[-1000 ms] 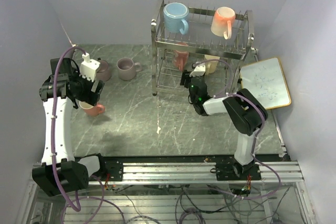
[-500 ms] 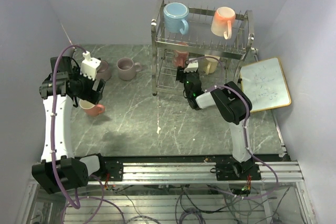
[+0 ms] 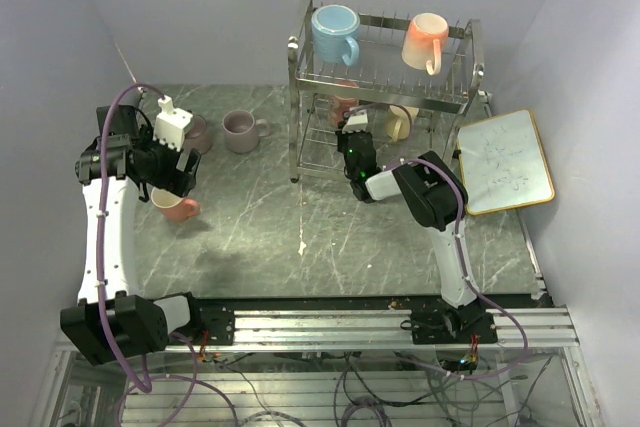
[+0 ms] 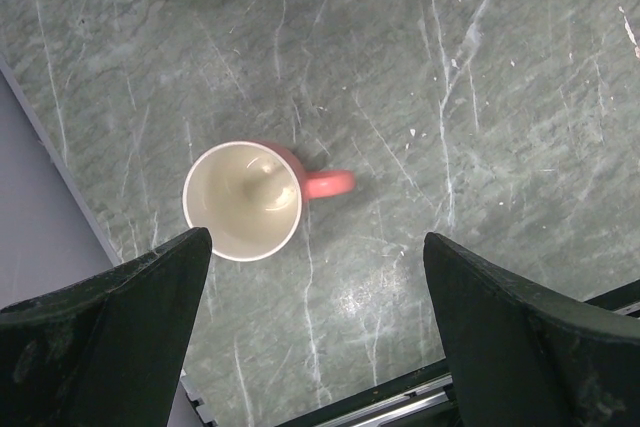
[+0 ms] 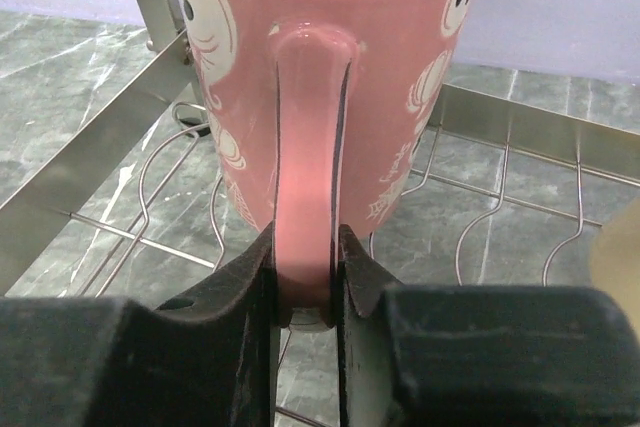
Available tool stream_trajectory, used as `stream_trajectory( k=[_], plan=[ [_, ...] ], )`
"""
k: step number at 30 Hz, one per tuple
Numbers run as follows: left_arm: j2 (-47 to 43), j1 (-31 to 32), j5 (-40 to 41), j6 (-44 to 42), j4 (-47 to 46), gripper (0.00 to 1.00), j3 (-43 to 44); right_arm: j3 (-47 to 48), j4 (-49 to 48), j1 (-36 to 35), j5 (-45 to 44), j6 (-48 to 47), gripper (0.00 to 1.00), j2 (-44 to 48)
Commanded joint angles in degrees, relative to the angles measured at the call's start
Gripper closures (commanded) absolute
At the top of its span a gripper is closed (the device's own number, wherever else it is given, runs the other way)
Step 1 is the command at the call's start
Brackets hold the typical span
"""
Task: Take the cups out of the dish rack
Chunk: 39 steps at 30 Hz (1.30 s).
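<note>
Right end effector [image 5: 305,277] is clamped on the handle [image 5: 305,147] of the patterned pink cup [image 5: 320,7], its pads pinching the loop from both sides. That cup stands on the lower tier of the rack [image 3: 300,77], which sits at about 1 o'clock on the bench [image 3: 260,237]. On the upper tier are a blue cup [image 3: 335,32] and a peach cup [image 3: 425,39]; a yellow cup [image 3: 402,122] sits on the lower tier at 3 o'clock of the gripped one. Two mauve cups [image 3: 240,130] stand on the bench at 11 o'clock. Left end effector [image 4: 315,247] hangs spread wide and empty above a salmon cup [image 4: 243,200] standing upright at 9 o'clock. The step in hand looks like pulling the patterned cup out. Next it likely needs a slight lift and a draw toward 6 o'clock, clear of the wires and front post.
</note>
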<state>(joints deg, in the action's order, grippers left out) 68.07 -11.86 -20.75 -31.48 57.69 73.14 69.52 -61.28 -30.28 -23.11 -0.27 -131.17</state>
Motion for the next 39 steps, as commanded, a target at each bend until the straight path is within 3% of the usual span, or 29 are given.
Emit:
stream_trajectory(
  k=[1, 13, 24, 34, 39],
  plan=[
    [0.30, -0.62, -0.97, 0.13, -0.47, 0.01, 1.94, -1.08, -2.80, -0.10, -0.53, -2.59, 1.00, 1.36],
    [-1.16, -0.66, 1.17, -0.29, -1.48, 0.01, -0.67, -15.55, -10.83, -4.29, -4.06, -4.21, 1.00, 13.32],
    [-3.28, -0.67, 0.69, -0.24, -1.28, 0.01, -1.84, -24.94, -16.56, -10.00, -12.63, -4.93, 1.00, 22.96],
    [-5.45, -0.63, -0.69, 0.38, -1.55, 0.01, -5.21, -27.91, -10.84, -13.48, -14.54, -2.88, 1.00, 34.27],
    [-6.82, -0.65, -2.10, -1.78, -2.61, 0.01, -9.22, -29.12, -3.85, -14.67, -14.78, 2.81, 1.00, 41.67]
  ],
)
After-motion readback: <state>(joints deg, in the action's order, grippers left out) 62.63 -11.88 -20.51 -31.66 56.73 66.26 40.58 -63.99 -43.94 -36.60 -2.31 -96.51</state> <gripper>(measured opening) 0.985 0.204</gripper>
